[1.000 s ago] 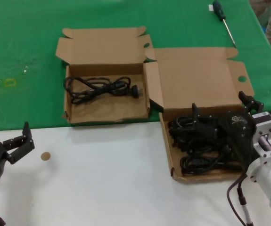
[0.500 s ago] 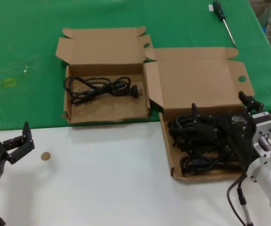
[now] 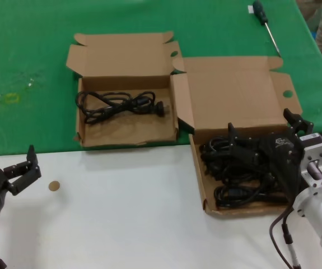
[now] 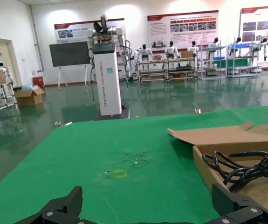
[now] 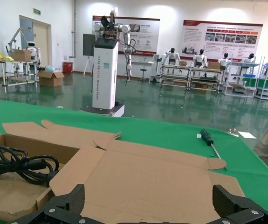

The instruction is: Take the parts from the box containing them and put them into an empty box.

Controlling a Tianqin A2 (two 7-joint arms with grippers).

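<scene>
The wider, shallow box (image 3: pixel 201 185) sits on the right with its broad lid (image 3: pixel 236 95) open and holds a pile of black power cords (image 3: pixel 233 179). My right gripper (image 3: pixel 260 126) is open just above the pile, at the box's back wall; in the right wrist view (image 5: pixel 148 198) it faces the lid (image 5: pixel 157 182). The narrower box (image 3: pixel 81 134) on the left holds one looped cord (image 3: pixel 119 103), which also shows in the left wrist view (image 4: pixel 245 168) and the right wrist view (image 5: pixel 17 165). My left gripper (image 3: pixel 29 167) is open and empty, low at the near left.
A green-handled screwdriver (image 3: pixel 264 22) lies on the green cloth (image 3: pixel 26 67) at the far right. A small tan disc (image 3: pixel 54 186) lies on the white table (image 3: pixel 121 224) near my left gripper. The narrower box's lid (image 3: pixel 121 56) stands open.
</scene>
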